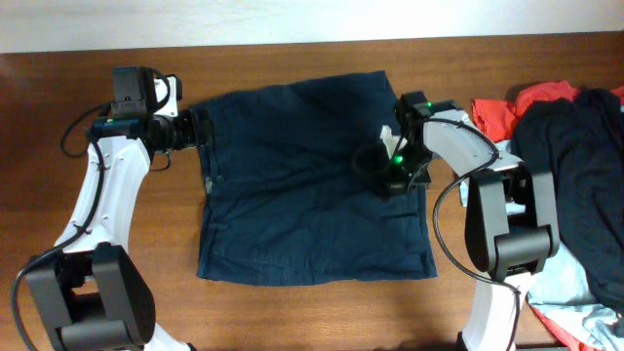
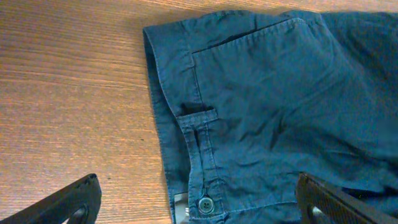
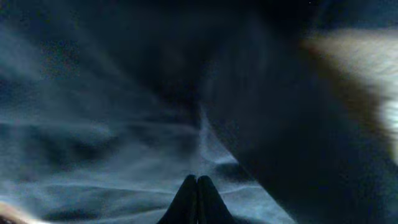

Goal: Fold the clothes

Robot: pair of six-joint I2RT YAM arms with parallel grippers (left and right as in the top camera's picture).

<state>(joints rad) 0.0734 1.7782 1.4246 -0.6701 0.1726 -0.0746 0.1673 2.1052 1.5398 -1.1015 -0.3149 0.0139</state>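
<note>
The dark navy shorts (image 1: 302, 195) lie spread flat in the middle of the table, waistband to the left. My left gripper (image 1: 200, 132) hovers at that waistband edge, open wide. In the left wrist view its fingers (image 2: 78, 196) straddle the waistband's button (image 2: 206, 205) and belt loop above the cloth (image 2: 280, 106), with nothing held. My right gripper (image 1: 375, 166) moves low on the right part of the shorts. In the right wrist view its fingertips (image 3: 197, 183) are pressed together against the cloth (image 3: 93, 124), beside a raised fold (image 3: 280, 143); no cloth shows between them.
A heap of other clothes sits at the table's right end: a red garment (image 1: 507, 112), a dark one (image 1: 575, 146) and a light blue one (image 1: 575, 292). Bare wood (image 1: 292, 312) runs along the front and left (image 2: 74, 93) of the shorts.
</note>
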